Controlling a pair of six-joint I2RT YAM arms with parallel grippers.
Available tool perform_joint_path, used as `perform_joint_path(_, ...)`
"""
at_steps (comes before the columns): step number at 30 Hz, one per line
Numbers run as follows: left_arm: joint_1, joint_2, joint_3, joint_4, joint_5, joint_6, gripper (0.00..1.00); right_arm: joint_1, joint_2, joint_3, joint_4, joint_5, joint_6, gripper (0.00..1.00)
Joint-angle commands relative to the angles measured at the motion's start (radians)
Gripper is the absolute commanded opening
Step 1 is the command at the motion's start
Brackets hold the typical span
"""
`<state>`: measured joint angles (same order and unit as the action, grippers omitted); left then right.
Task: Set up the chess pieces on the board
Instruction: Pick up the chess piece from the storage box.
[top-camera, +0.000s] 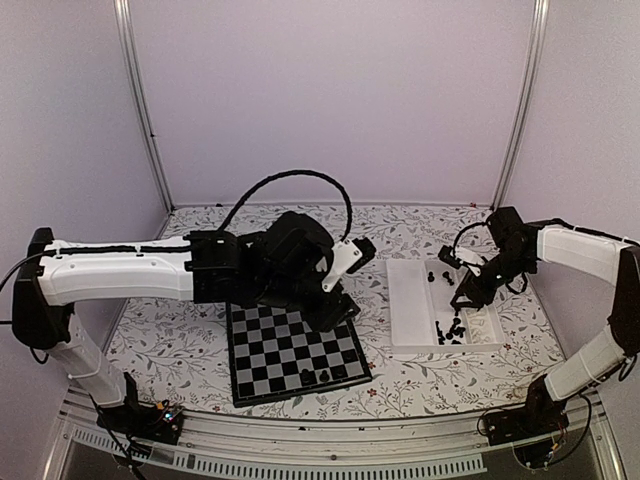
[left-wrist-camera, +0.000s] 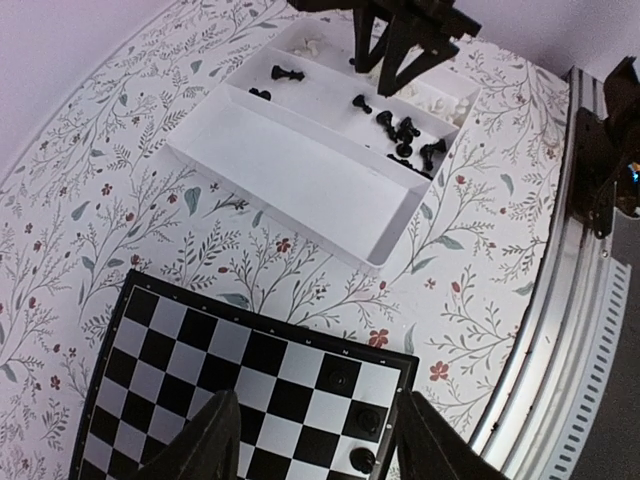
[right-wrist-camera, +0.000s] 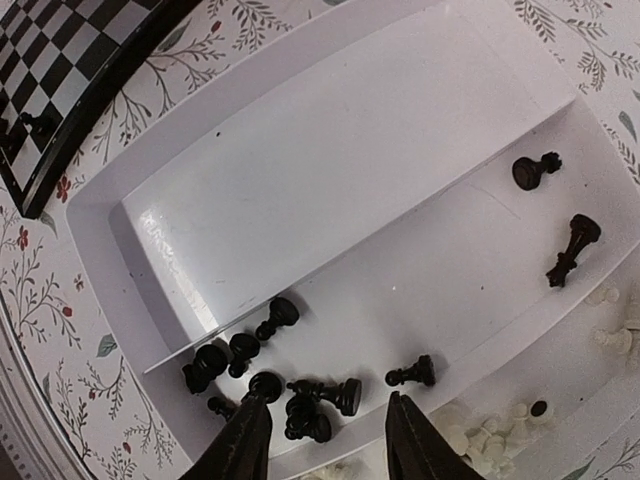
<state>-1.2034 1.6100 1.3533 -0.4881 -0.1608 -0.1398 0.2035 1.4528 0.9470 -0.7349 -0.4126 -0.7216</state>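
We find most black chess pieces (right-wrist-camera: 250, 355) lying on their sides in the middle compartment of a white plastic tray (right-wrist-camera: 95, 215), their long axes at mixed angles. Three stand upright on the board (left-wrist-camera: 200, 350) near one corner. The board, with flat black and pale squares, sits skewed on the floral-print worktop (top-camera: 420, 375). The left gripper (left-wrist-camera: 317, 400) hangs over the board, jaws parted and empty. The right gripper (right-wrist-camera: 330, 400) hangs over the pile, jaws apart, clamping nothing.

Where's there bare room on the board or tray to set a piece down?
Most of the board is bare; a few black pieces stand by its near right corner. In the tray, the wide compartment nearest the board is empty; the middle one's near end is crowded.
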Motion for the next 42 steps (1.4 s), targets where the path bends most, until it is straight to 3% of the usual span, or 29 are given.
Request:
perform_joint_path(1,0.017,0.026,0.013,0.086,0.013,0.03,0.56,0.008,-0.007,-0.042,-0.076,-0.013,-0.063,0.42)
perform_joint_path(12,0.065,-0.02,-0.054,0.088,0.018,0.023,0.56,0.11,0.016,-0.11,-0.014,0.09,-0.039,0.44)
perform_joint_path(21,0.073,-0.031,-0.067,0.089,0.042,0.011,0.56,0.125,0.046,-0.127,0.029,0.129,-0.015,0.38)
perform_joint_path(26,0.072,-0.034,-0.076,0.087,0.036,0.005,0.57,0.146,0.072,-0.132,0.044,0.136,-0.012,0.3)
perform_joint_path(32,0.074,-0.045,-0.08,0.074,0.025,0.009,0.57,0.156,0.079,-0.096,0.019,0.133,-0.001,0.09)
perform_joint_path(42,0.12,-0.078,-0.08,0.02,0.004,0.064,0.57,0.173,-0.09,0.099,-0.174,0.119,-0.002,0.05)
